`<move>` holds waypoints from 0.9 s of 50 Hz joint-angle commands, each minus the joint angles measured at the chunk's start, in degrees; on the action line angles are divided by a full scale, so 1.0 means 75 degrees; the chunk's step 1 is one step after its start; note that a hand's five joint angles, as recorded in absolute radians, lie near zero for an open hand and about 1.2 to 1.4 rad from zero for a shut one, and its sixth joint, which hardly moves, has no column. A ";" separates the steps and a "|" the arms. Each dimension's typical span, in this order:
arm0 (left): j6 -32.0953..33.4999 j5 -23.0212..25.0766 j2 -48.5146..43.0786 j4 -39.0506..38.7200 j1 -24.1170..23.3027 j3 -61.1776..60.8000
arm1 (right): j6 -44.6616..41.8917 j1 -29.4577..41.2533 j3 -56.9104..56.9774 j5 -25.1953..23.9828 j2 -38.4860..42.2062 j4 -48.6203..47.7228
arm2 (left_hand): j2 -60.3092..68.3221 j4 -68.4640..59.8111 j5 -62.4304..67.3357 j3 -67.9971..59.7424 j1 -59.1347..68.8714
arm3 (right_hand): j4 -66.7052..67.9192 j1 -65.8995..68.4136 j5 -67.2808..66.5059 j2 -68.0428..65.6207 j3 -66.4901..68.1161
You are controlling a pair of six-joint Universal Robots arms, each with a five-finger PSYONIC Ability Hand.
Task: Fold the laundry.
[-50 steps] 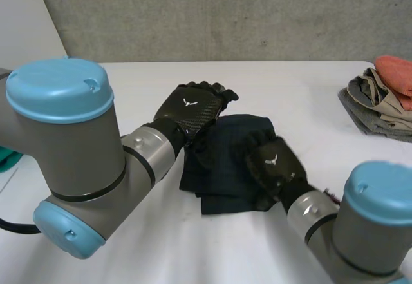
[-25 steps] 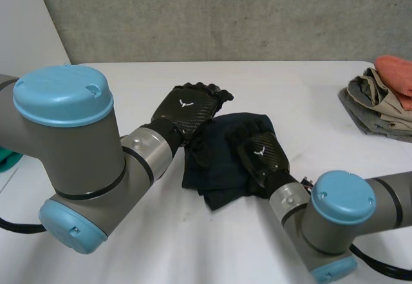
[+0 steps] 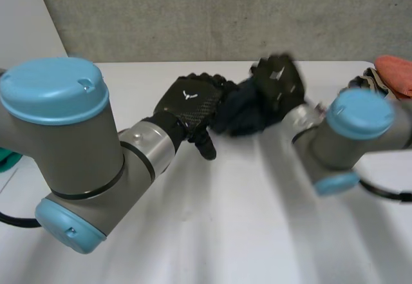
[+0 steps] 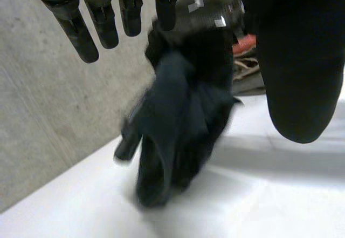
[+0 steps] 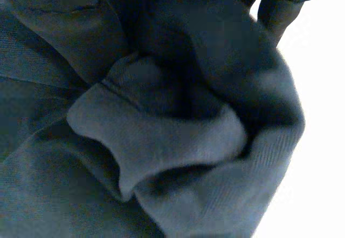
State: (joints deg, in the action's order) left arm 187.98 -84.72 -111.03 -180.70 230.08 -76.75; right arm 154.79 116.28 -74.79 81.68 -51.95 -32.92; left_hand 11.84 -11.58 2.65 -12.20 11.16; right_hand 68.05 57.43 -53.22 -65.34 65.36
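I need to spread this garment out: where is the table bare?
The widest bare patch is the near table between the two arms, in front of the dark garment bunched in the right hand. Crowded: around the left hand beside it, and the clothes pile at the far right.

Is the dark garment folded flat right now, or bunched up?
Bunched up: the dark garment hangs crumpled from the right robot hand, which grips its top.

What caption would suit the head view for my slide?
Right hand grips the bunched dark navy cloth over the white table, beside the open left hand.
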 commanded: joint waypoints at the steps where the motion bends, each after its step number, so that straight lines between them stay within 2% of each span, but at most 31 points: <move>1: 0.0014 0.0010 0.0167 0.0000 -0.0033 0.0319 | 0.0454 -0.1428 0.0947 -0.0811 -0.0760 -0.0076 | -0.0082 0.0047 -0.0190 0.0130 0.0009 | 0.1593 0.3009 -0.2238 -0.1954 0.1952; 9: 0.0025 0.0174 0.0155 0.0000 -0.0349 0.0378 | 0.2118 -0.3665 0.2049 -0.1749 -0.0668 -0.0170 | -0.0082 0.0047 -0.0190 0.0130 0.0009 | 0.1593 0.3009 -0.2238 -0.1954 0.1952; 13: 0.0002 0.0338 0.0167 0.0000 -0.0420 0.0343 | 0.2833 -0.4592 0.2879 -0.2381 0.0011 -0.0193 | -0.0082 0.0047 -0.0190 0.0130 0.0009 | 0.1593 0.3009 -0.2238 -0.1954 0.1952; 18: -0.0010 0.0374 0.0202 0.0000 -0.0455 0.0273 | 0.3512 -0.5482 0.4144 -0.3026 0.1520 -0.0298 | -0.0015 -0.0020 -0.0123 0.0063 0.0076 | 0.1593 0.3009 -0.2238 -0.1954 0.1952; 26: -0.0010 0.0374 0.0179 0.0000 -0.0502 0.0179 | 0.4158 -0.6198 0.4652 -0.3823 0.3373 -0.1164 | 0.0008 -0.0043 -0.0101 0.0040 0.0099 | 0.1593 0.3009 -0.2238 -0.1954 0.1952; 30: -0.0010 0.0374 0.0109 0.0000 -0.0490 0.0097 | 0.4158 -0.6526 0.4418 -0.3988 0.3785 -0.1329 | 0.0008 -0.0043 -0.0101 0.0040 0.0099 | 0.1593 0.3009 -0.2238 -0.1954 0.1952; 39: -0.0010 0.0374 0.0143 0.0011 -0.0502 -0.0008 | 0.4135 -0.6715 0.3586 -0.4246 0.3646 -0.1658 | 0.0008 -0.0043 -0.0101 0.0040 0.0099 | 0.1593 0.3009 -0.2238 -0.1954 0.1952; 45: -0.0010 0.0374 0.0202 0.0011 -0.0537 -0.0044 | 0.4158 -0.6691 0.2931 -0.4141 0.2792 -0.1623 | 0.0008 -0.0043 -0.0101 0.0040 0.0099 | 0.1246 0.2662 -0.1890 -0.1607 0.1604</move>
State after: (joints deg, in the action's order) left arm 187.91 -81.93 -109.92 -180.64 226.34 -76.87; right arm 185.82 65.77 -48.47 50.01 -25.34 -45.32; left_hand 11.84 -11.58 2.65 -12.20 11.16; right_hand 68.84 57.43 -58.18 -65.52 66.46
